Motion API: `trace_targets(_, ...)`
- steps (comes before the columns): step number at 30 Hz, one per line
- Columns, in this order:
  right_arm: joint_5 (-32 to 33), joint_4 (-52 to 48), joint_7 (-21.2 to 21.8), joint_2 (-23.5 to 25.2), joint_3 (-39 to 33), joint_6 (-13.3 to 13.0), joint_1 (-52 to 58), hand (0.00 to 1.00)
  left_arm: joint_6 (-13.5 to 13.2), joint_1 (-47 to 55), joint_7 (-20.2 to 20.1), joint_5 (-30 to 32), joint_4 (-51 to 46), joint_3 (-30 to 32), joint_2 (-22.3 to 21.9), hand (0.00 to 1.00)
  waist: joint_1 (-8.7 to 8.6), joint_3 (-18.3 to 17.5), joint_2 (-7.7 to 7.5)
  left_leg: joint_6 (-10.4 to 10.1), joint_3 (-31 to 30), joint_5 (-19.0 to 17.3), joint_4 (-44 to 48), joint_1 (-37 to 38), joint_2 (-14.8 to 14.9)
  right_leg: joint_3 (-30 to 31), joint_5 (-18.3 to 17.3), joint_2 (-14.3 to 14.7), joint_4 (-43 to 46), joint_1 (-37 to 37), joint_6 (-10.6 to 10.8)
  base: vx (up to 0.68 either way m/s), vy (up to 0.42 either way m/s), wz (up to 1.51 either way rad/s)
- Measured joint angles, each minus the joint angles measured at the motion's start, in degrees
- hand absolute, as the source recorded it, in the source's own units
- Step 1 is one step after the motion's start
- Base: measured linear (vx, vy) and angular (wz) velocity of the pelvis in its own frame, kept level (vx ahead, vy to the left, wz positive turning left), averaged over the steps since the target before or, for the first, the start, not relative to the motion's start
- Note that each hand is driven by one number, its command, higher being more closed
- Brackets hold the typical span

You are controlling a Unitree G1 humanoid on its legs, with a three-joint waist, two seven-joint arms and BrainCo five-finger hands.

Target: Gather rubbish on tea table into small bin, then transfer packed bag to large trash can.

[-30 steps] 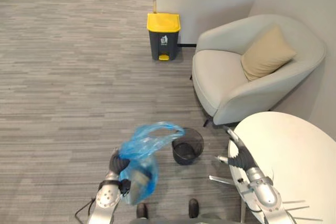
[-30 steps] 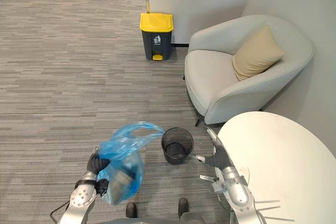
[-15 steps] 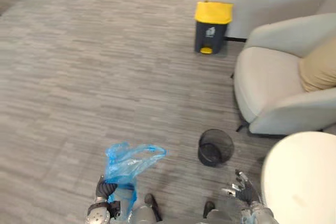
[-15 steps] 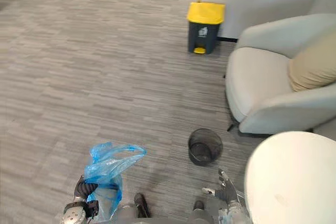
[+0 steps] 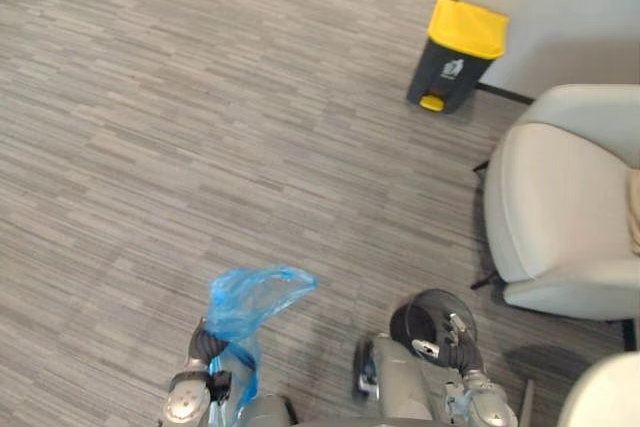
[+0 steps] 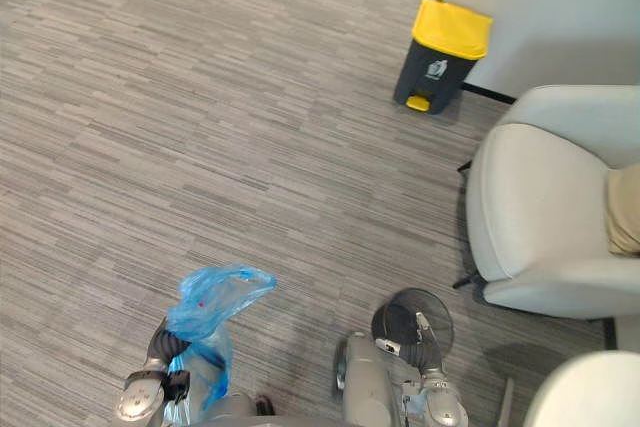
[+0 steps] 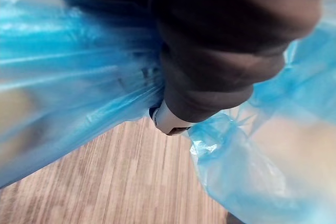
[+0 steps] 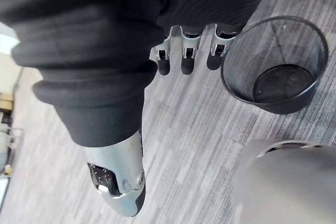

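Note:
A blue plastic bag (image 5: 250, 305) with rubbish in it hangs above the carpet, and my left hand (image 5: 201, 345) is shut on its gathered neck. In the left wrist view the blue film (image 7: 68, 77) wraps close round that hand (image 7: 169, 121). The small black mesh bin (image 5: 432, 315) stands bare on the floor to the right of the bag. My right hand (image 5: 456, 340) hangs just beside it, fingers (image 8: 184, 53) straight and holding nothing, with the bin (image 8: 273, 72) right past them. The large dark trash can with a yellow lid (image 5: 459, 55) stands shut, far ahead by the wall.
A pale grey armchair (image 5: 560, 207) sits at the right, between the small bin and the trash can. The edge of the round white table (image 5: 605, 397) shows at the lower right. Grey striped carpet (image 5: 200, 127) spreads wide to the left and ahead.
The camera has swung, so chair, table and trash can have slid right. The bag stays in my left hand. My right hand has left the table edge and hangs by the small bin.

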Motion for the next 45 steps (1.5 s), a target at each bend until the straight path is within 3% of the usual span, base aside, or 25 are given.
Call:
trace_targets(2,-0.01,-0.05,-0.03,-0.77,0.00,0.05,0.80,0.00,0.11,-0.04,-0.09,0.00,0.83,0.11,-0.90,1.00,-1.48,-0.27,0.68,-2.26,-2.18,-1.24,0.37,3.47,0.10,-1.67,3.82,0.38,1.98,0.45,-4.15,0.76,-0.097,0.51)
trace_targets(3,-0.37,-1.16,0.08,-1.55,0.49,0.19,-0.07,0.00,0.27,0.30,-0.18,-0.01,0.35,0.18,-2.95,1.00,-0.63,-0.25,3.56,-5.04,-2.04,1.81,6.69,2.21,3.42,-3.08,0.92,1.82,4.30,1.92,-6.14,0.89,-0.129,0.07)
trace_targets(6,-1.70,-5.12,0.15,-2.27,1.08,0.12,0.17,0.00,0.24,1.54,-0.25,-0.01,0.10,1.03,-6.13,1.00,0.27,0.29,4.95,0.69,-2.62,17.36,28.14,-4.82,7.68,-1.43,-2.67,4.98,0.46,10.11,-7.21,0.67,-0.118,-0.51)
trace_targets(7,-1.66,-7.21,-0.23,-2.09,0.99,0.06,0.18,0.00,0.23,1.46,-0.26,-0.04,-0.39,0.91,-6.96,1.00,1.74,0.41,4.72,0.94,-3.20,13.63,38.48,-9.72,9.27,1.36,-2.94,7.00,-4.19,16.89,-7.46,0.68,-0.049,-0.85)
trace_targets(11,-1.64,-11.16,-1.32,-2.27,0.97,-0.25,0.05,0.00,-0.07,1.53,-0.49,-0.04,-4.17,0.53,-7.75,1.00,4.82,0.69,2.73,3.85,-2.23,7.13,38.02,-21.84,6.95,8.36,-4.50,6.56,-12.16,28.33,-7.55,0.63,0.048,-0.84)
trace_targets(13,-1.65,-11.35,-1.65,-3.28,0.54,-0.21,-0.42,0.00,-0.12,1.43,-0.88,-0.03,-5.51,0.50,-8.67,1.00,6.52,0.91,2.24,3.05,-4.04,6.11,30.50,-27.67,4.43,12.36,-7.79,5.39,-14.45,32.64,-4.93,0.65,0.240,-1.06)
trace_targets(16,-1.91,-11.64,-2.37,-4.57,0.43,-0.17,-0.66,0.00,-0.19,3.09,-0.95,-0.02,-7.91,-1.96,-9.81,1.00,8.72,-1.39,5.06,-1.56,-12.45,11.21,7.33,-29.72,2.34,19.21,-14.72,4.59,-12.88,34.20,0.54,0.56,0.378,-1.43)
trace_targets(17,-2.16,-10.74,-2.53,-3.28,0.44,0.21,-0.89,0.00,0.09,3.66,-0.74,0.00,-7.85,-2.39,-9.92,1.00,8.60,-2.48,4.02,0.81,-10.49,12.72,11.27,-29.44,1.62,21.98,-16.75,3.01,-10.92,34.77,1.91,0.65,0.400,-1.26)
trace_targets(18,-2.19,-10.66,-2.44,-2.04,0.94,0.52,-0.34,0.00,0.08,3.44,-0.60,-0.01,-8.58,-2.29,-8.67,1.00,8.35,-3.62,1.41,2.89,-6.55,9.62,13.76,-28.62,1.23,23.64,-16.67,0.56,-7.38,33.53,2.88,0.65,0.364,-1.09)
trace_targets(19,-2.23,-10.66,-2.40,-1.87,1.18,0.60,-0.34,0.00,0.08,3.35,-0.58,-0.01,-9.06,-2.32,-8.38,1.00,8.19,-3.63,0.78,4.00,-5.26,8.48,14.71,-27.82,1.26,23.69,-16.29,-0.11,-4.92,32.82,4.27,0.64,0.327,-0.97)
trace_targets(21,-2.45,-10.66,-2.38,-1.21,1.19,1.04,-0.35,0.00,0.14,1.94,-0.57,-0.03,-9.72,-3.34,-6.96,1.00,7.79,-3.00,-0.72,5.65,-2.44,3.52,13.69,-20.00,0.66,23.05,-10.23,-0.76,16.68,25.20,13.15,0.56,0.288,-0.80)
trace_targets(22,-2.56,-10.65,-2.38,-1.08,1.20,1.05,-0.32,0.00,0.17,1.81,-0.57,-0.03,-9.72,-3.55,-6.53,1.00,7.60,-2.93,-0.73,5.75,-1.80,2.97,12.67,-17.63,0.59,22.36,-10.38,-0.65,20.90,23.69,12.65,0.49,0.216,-0.54)
trace_targets(24,-3.73,-10.73,-2.39,-0.83,1.39,1.01,-0.41,0.00,0.16,1.04,-0.06,-0.05,-9.88,-3.82,-5.47,1.00,6.13,-2.57,0.00,5.77,0.64,1.84,5.82,-7.29,0.56,14.17,-12.21,-0.43,28.09,16.96,7.96,0.45,0.140,-0.42)
trace_targets(28,-4.38,-10.47,-2.38,0.10,1.26,0.98,-0.97,0.00,0.17,-0.91,-0.07,-0.07,-10.32,-4.41,-3.71,1.00,4.25,-2.69,-0.35,3.92,2.12,0.80,-1.08,0.03,0.40,3.79,-11.92,-0.39,17.51,6.01,5.50,0.48,0.043,-0.16)
trace_targets(30,-4.40,-7.33,-2.39,0.01,0.79,0.81,-2.04,0.00,0.10,-2.34,-0.12,-0.03,-8.34,-4.31,-2.70,1.00,3.03,-2.68,-0.36,2.88,1.87,0.41,-3.69,3.03,-0.04,0.83,-7.36,0.33,5.12,3.92,2.78,0.52,-0.053,0.23)
trace_targets(31,-4.42,-3.14,-2.41,-0.38,0.58,1.10,-3.36,0.00,0.16,-3.30,-0.12,0.00,-5.48,-4.20,-2.37,1.00,1.60,-3.16,-0.58,1.03,0.48,0.00,-5.15,5.85,-0.08,1.05,2.59,2.11,-0.31,4.23,-3.83,0.47,-0.064,0.25)
trace_targets(32,-4.44,-1.86,-2.40,-0.80,0.34,1.30,-3.78,0.00,0.36,-3.83,-0.14,0.01,-4.15,-4.17,-2.98,1.00,1.77,-3.25,0.98,0.34,0.33,0.04,-4.96,6.34,0.72,0.66,2.11,2.60,0.31,4.79,-3.65,0.84,-0.142,0.01)
trace_targets(33,-4.43,-2.20,-2.36,-0.89,0.32,1.58,-3.86,0.00,0.79,-3.50,-0.16,0.06,-4.10,-3.16,-4.23,1.00,2.24,-2.89,2.05,-3.26,0.05,3.33,-0.11,5.81,2.31,-0.66,-0.41,2.57,1.63,6.32,-4.59,0.59,-0.110,-0.12)
trace_targets(35,-4.43,-3.45,-2.34,-1.35,-0.04,1.59,-3.43,0.00,1.11,-3.43,-0.19,0.05,-4.12,-2.76,-6.05,1.00,1.89,-1.96,3.22,-1.81,-2.00,7.89,9.99,3.47,3.39,-1.64,-1.87,3.29,0.54,10.87,-4.94,0.58,-0.130,-0.01)
trace_targets(36,-4.43,-4.98,-2.34,-2.16,0.10,1.53,-2.60,0.00,1.09,-3.04,-0.16,0.04,-4.40,-2.29,-7.82,1.00,2.43,-1.69,4.21,-0.55,-4.03,16.70,22.67,-0.72,5.48,-1.46,-2.55,4.17,-2.72,16.35,-5.49,0.43,-0.089,-0.15)
trace_targets(38,-4.28,-7.70,-2.80,-2.11,0.38,1.18,-2.87,0.00,0.55,-1.22,-0.21,-0.03,-5.16,-2.54,-8.78,1.00,4.20,-1.58,4.30,0.59,-6.31,13.00,40.79,-10.77,8.46,0.52,-4.49,5.96,-9.71,25.35,-5.69,0.49,-0.033,-0.44)
trace_targets(39,-4.24,-8.15,-3.10,-2.15,0.33,1.09,-3.26,0.00,0.61,-1.21,-0.22,-0.04,-5.09,-2.54,-9.00,1.00,4.66,-1.50,4.18,0.75,-6.47,11.82,42.13,-13.38,8.48,1.07,-4.84,6.04,-10.81,26.77,-5.62,0.45,-0.011,-0.56)
trace_targets(42,-3.90,-8.44,-3.86,-2.17,-0.07,1.10,-4.50,0.00,0.61,0.01,-0.29,-0.05,-5.21,-2.52,-9.77,1.00,7.01,-1.37,3.94,1.71,-4.57,7.18,31.94,-22.54,7.79,4.96,-6.77,5.60,-14.41,32.30,-3.93,0.49,0.094,-0.61)
trace_targets(44,-3.90,-8.30,-4.06,-2.10,-0.09,1.18,-4.37,0.00,0.62,1.22,-0.28,-0.04,-5.33,-2.56,-10.21,1.00,7.45,-1.36,3.92,1.91,-4.17,7.53,18.53,-24.48,5.43,7.13,-9.51,4.45,-14.06,34.29,-1.84,0.44,0.231,-0.57)
trace_targets(45,-3.91,-8.32,-4.10,-2.39,-0.27,1.17,-4.17,0.00,0.61,1.74,-0.25,-0.03,-5.43,-2.64,-10.72,1.00,8.01,-1.97,4.79,0.25,-4.60,10.83,8.55,-23.79,4.19,8.94,-11.73,4.15,-13.21,34.88,0.02,0.48,0.284,-0.79)
